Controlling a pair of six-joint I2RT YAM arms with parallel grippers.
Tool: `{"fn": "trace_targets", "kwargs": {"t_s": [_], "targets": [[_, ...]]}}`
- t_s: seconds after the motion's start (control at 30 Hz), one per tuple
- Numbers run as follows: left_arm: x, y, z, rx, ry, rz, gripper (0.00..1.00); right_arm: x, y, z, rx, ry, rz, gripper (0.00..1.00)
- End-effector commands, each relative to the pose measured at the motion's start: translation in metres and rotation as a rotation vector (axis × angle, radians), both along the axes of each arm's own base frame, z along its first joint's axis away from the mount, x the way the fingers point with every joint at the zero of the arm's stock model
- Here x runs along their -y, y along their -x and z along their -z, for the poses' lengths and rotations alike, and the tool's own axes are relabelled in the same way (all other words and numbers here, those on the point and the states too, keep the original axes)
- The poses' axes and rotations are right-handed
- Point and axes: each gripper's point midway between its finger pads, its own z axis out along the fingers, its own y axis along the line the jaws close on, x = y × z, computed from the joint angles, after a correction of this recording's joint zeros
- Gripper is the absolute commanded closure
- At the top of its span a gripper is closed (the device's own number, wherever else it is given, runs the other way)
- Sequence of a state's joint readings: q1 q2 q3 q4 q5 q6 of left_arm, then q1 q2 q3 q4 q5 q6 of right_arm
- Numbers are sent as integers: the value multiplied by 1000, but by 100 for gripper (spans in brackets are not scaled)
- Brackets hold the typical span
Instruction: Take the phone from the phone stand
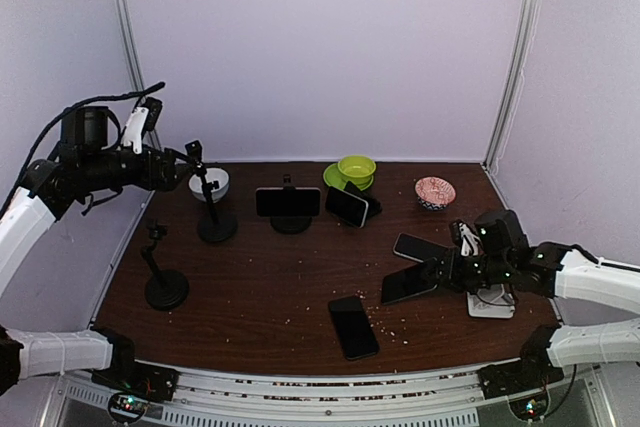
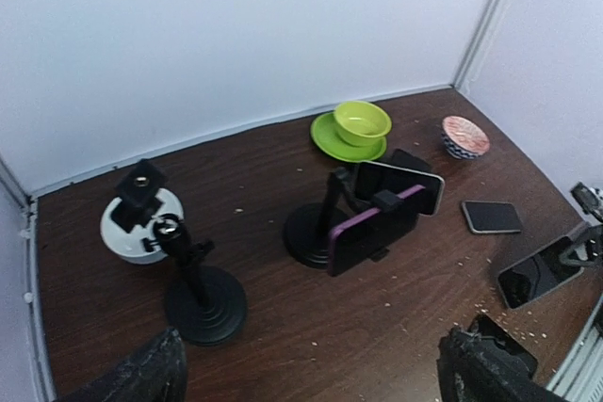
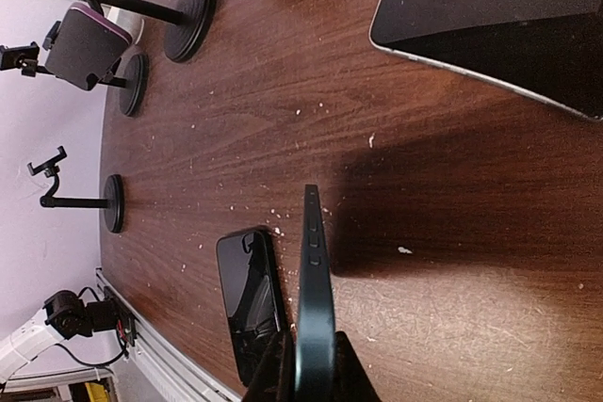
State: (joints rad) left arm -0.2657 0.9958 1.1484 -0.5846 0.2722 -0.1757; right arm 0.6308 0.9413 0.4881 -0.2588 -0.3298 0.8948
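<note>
My left jaws are hanging high over the back-left corner of the dark brown wood-grain worktop [image 1: 270,277], which is speckled with pale crumbs. They are gaping about as wide as they go and gripping nothing. Their black fingertips [image 2: 141,376] are showing at the bottom corners of my left wrist view.

Below them, a front black stand [image 1: 165,287] and a rear black stand [image 1: 216,224], both slim posts on round bases, are standing near a small white round bowl [image 1: 212,183].

In the middle, the glossy dark phone in a purple case [image 1: 288,202] is sitting sideways in the clamp of the black round-based phone stand [image 1: 291,224].

Just to its right, a silver-rimmed dark phone [image 1: 346,205] is leaning at a tilt in front of a lime-green bowl [image 1: 357,166], which is resting on a matching green plate [image 1: 331,176].

Nearer the front, a glossy black flat phone [image 1: 353,327] is lying face up. Further right, a grey-edged flat phone [image 1: 415,247] is lying before a small red patterned bowl [image 1: 435,192].

My right jaws are pinching tight on the edge of a thin black slab phone [image 3: 316,270], holding it tilted. I cannot tell whether it is touching the wood.
</note>
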Motion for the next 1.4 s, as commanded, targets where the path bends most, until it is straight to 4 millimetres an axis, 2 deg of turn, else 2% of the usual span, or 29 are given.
{"fn": "trace_targets", "kwargs": {"t_s": [0.0,0.1,0.23,0.47,0.7,0.87,0.97,1.2,1.37], "targets": [[38,21,-2,-22,30,97,5,-19,-1,-8,3,-109,-68,100],[49,29,-2,-35,32,126,8,-20,3,5,-30,-90,-94,100],[63,38,-17,-29,66,160,11,-16,11,17,-74,-70,-114,100],[70,48,-33,-59,128,112,16,0,22,28,-60,11,-156,98],[69,67,-21,-160,64,64,18,11,36,43,-88,49,-173,92],[78,74,-19,-173,68,80,18,18,46,53,-111,63,-172,81],[82,76,-8,-186,42,99,18,23,50,56,-126,91,-176,76],[101,77,-3,-113,25,227,18,33,52,61,-173,119,-115,72],[103,95,7,-101,-56,355,18,48,48,55,-167,168,-28,66]]}}
